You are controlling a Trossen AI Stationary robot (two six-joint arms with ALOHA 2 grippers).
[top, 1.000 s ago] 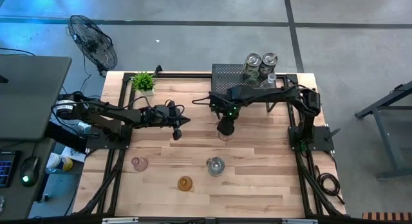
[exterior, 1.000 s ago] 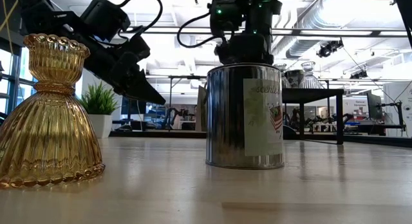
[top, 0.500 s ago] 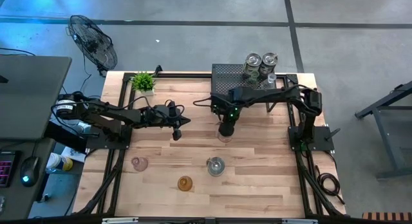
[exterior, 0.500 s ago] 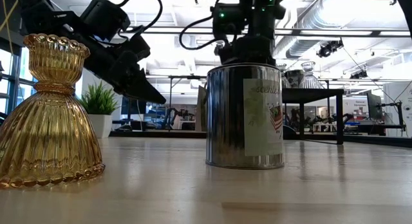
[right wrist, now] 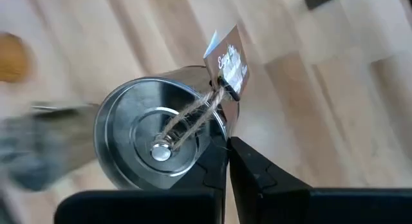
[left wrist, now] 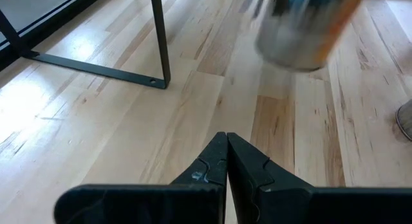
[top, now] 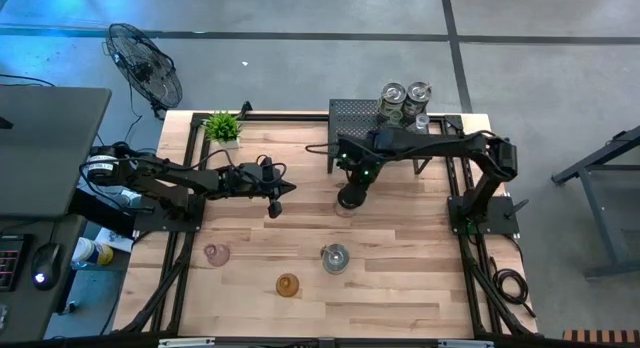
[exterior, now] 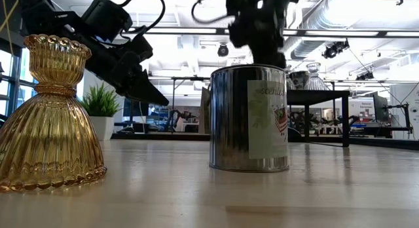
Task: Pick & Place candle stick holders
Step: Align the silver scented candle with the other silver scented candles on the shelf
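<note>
Silvery metal forms the body of the candle holder [right wrist: 161,143] under the right gripper [top: 349,197]: a round tin with a recessed top, a metal knob at its centre, twine tied to the knob and a small printed tag [right wrist: 230,58] hanging off the rim. In the right wrist view the right fingers [right wrist: 219,176] are pressed together and grip the tin's rim.

Landmark for positions: the black mesh rack [top: 362,116] at the rear of the bench [top: 400,288].
- Two more silvery holders [top: 404,102] stand on the rack's right end.
- The tin under the right gripper hangs above the bench just in front of the rack.
- A further silvery tin [top: 334,258] with a pale printed label stands well in front of the rack, near the bench's front.
- An amber ribbed glass holder [top: 288,285], bell-shaped with a cupped top, stands farther forward and to the left of that tin.
- A pink glass holder [top: 216,255] stands well forward and far left of the rack.
- A potted plant [top: 223,127] stands left of the rack at the rear edge.

The left gripper [top: 275,197] hangs above bare bench, left of the rack and apart from every holder; its fingers [left wrist: 215,166] are closed tip to tip and empty.
</note>
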